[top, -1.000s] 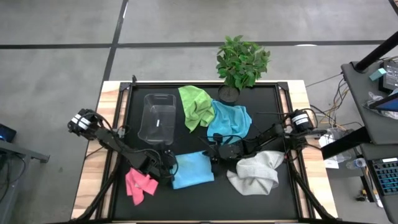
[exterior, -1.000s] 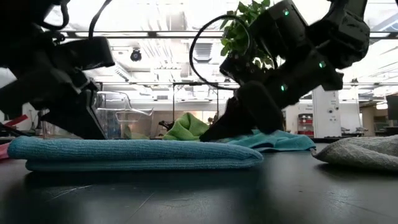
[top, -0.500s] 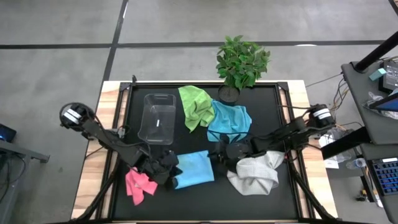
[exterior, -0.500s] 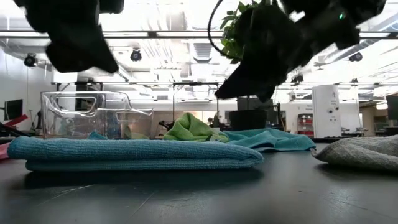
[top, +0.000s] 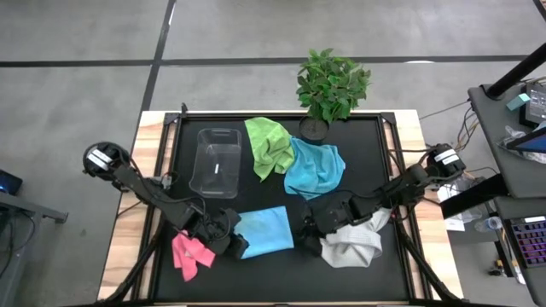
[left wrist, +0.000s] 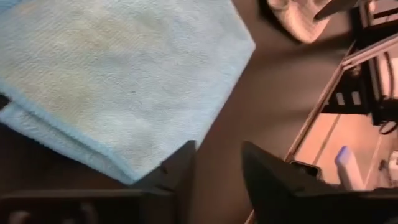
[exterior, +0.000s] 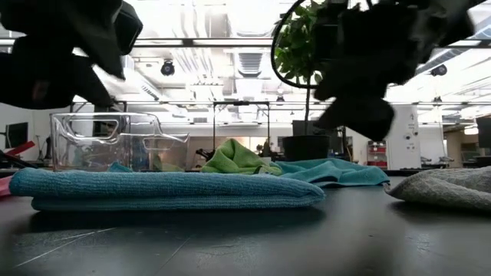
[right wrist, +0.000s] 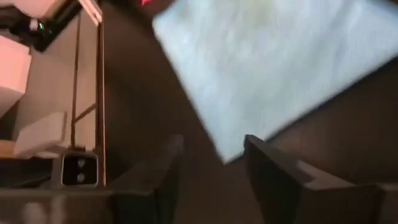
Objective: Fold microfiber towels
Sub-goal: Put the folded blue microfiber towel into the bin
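Blue folded towel (top: 264,231) lies flat at surface's near centre, long axis left-right. Left end effector (top: 229,241) hovers at its left edge, right end effector (top: 309,230) just off its right edge; both open, empty, equally near.

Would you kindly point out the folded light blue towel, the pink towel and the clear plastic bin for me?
folded light blue towel (top: 265,231), high view, middle of its top layer.
pink towel (top: 191,252), high view, centre of the crumpled cloth.
clear plastic bin (top: 217,164), high view, on its floor.
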You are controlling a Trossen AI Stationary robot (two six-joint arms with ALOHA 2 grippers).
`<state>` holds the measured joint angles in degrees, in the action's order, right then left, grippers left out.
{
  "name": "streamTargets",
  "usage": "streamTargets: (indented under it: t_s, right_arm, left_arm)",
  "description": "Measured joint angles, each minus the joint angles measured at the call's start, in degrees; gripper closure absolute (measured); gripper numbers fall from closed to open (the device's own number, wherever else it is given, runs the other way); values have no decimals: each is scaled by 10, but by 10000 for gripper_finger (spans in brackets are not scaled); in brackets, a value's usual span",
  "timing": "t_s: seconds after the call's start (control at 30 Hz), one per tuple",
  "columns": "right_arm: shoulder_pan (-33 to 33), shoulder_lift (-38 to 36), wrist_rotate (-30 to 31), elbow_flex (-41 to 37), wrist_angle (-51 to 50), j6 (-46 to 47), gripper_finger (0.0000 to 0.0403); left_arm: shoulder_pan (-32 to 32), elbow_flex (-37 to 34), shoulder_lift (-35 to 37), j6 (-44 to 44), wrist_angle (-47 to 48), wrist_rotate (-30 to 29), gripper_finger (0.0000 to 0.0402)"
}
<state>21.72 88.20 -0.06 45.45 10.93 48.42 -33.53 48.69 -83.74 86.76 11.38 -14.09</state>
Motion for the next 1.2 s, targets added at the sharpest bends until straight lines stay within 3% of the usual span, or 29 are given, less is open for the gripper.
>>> streamTargets:
  t_s: [0.23,0.37,0.6,0.9,1.2]
  right_arm:
    - [11,0,37,1,-72,65,162]
    - [4,0,92,1,-121,92,154]
    - [-8,21,113,1,-122,102,156]
    - [-27,76,116,2,-16,88,154]
    - [-36,105,117,36,-17,62,154]
  left_arm:
    - [-15,-5,-25,56,8,-1,126]
    - [-17,-12,-44,79,15,-21,79]
    - [-18,-41,-51,105,17,-34,76]
    - [-17,-47,-51,111,16,-55,80]
    - [-15,-68,-52,120,-10,-89,80]
